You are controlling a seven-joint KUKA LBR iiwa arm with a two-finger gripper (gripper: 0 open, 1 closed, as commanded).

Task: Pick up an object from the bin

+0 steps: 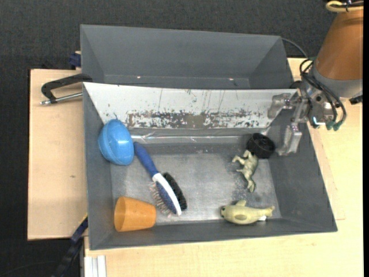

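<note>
The small black round cap-like piece (261,145) lies near the far right corner of the grey metal bin (323,196), at the foot of its back wall. My end effector (290,148) hangs just to the right of it, over the bin's right wall; I cannot tell whether it is wide or narrow. In front of the black piece lies a pale yellow-green toy animal (247,167), then a pale toy whale (245,213). On the left lie a blue-handled white brush (161,183), a round blue plastic bowl (117,143) and an orange plastic cup (134,214) on its side.
</note>
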